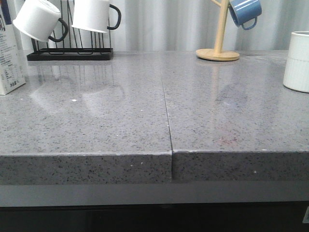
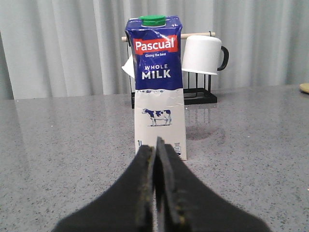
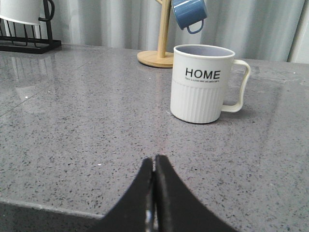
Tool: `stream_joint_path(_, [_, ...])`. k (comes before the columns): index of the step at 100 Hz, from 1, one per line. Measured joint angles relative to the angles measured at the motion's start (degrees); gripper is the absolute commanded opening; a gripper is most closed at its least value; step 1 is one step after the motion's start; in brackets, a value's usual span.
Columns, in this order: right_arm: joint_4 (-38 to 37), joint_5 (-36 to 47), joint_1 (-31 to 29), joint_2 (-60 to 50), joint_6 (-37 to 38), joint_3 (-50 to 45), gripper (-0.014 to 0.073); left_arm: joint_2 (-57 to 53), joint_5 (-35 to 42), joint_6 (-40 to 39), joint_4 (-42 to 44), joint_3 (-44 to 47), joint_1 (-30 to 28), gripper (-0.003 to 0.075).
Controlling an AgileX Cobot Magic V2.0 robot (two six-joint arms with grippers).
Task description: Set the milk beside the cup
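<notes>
- The left gripper (image 2: 155, 145) was clenched with its jaws pressed together and nothing between them, pointing straight at the milk (image 2: 158, 87).
- The right gripper (image 3: 154, 162) was likewise clenched and empty, aimed toward the cup (image 3: 203, 84).
- The milk stood upright on the counter (image 1: 145, 111) at its far left edge in the front view, just ahead of the left gripper but not touching it, with a black mug rack (image 2: 203, 94) behind it.
- The cup stood upright at the far right of the counter, handle on the side away from the milk, well apart from the carton.
- A wooden mug tree (image 1: 218, 48) with a blue mug (image 1: 245, 12) stood behind the cup.
- Judged step: approach and grasp had not yet begun.
- Recommended procedure: open the left jaws wider than the carton before advancing, close on the carton's lower white half to keep it from tipping, lift clear, carry it across and set it down upright beside the cup without striking it.
</notes>
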State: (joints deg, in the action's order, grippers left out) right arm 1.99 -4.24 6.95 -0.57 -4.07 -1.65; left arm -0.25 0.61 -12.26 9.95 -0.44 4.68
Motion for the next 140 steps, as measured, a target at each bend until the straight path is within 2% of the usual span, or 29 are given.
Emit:
stream_joint_path(43, [0.54, 1.67, 0.00, 0.00, 0.00, 0.71, -0.0068, 0.00, 0.00, 0.00, 0.00, 0.00, 0.00, -0.0021])
stream_joint_path(62, [1.34, -3.29, 0.00, 1.27, 0.00, 10.04, -0.0068, 0.00, 0.00, 0.00, 0.00, 0.00, 0.00, -0.0021])
stream_joint_path(92, [1.47, -18.63, 0.00, 19.91, 0.00, 26.45, -0.0068, 0.00, 0.00, 0.00, 0.00, 0.00, 0.00, -0.0021])
stream_joint_path(110, [1.95, -18.91, 0.00, 28.84, 0.12, 28.81, -0.0059, 0.00, 0.00, 0.00, 0.00, 0.00, 0.00, -0.0021])
stream_joint_path(117, [1.95, -18.67, 0.00, 30.99, 0.12, 28.90, 0.0003, 0.00, 0.00, 0.00, 0.00, 0.00, 0.00, -0.0021])
stream_joint_path(121, [1.95, -18.67, 0.00, 31.97, 0.12, 28.90, 0.0083, 0.00, 0.00, 0.00, 0.00, 0.00, 0.00, -0.0021])
stream_joint_path(126, [1.95, -19.00, 0.00, 32.81, 0.12, 28.90, 0.0212, 0.00, 0.00, 0.00, 0.00, 0.00, 0.00, -0.0021])
stream_joint_path(136, [1.95, -20.41, 0.00, 33.63, 0.12, 28.90, 0.0536, 0.00, 0.00, 0.00, 0.00, 0.00, 0.00, -0.0021])
stream_joint_path(140, [1.95, -20.67, 0.00, 33.65, 0.12, 28.90, 0.0624, 0.00, 0.00, 0.00, 0.00, 0.00, 0.00, -0.0021])
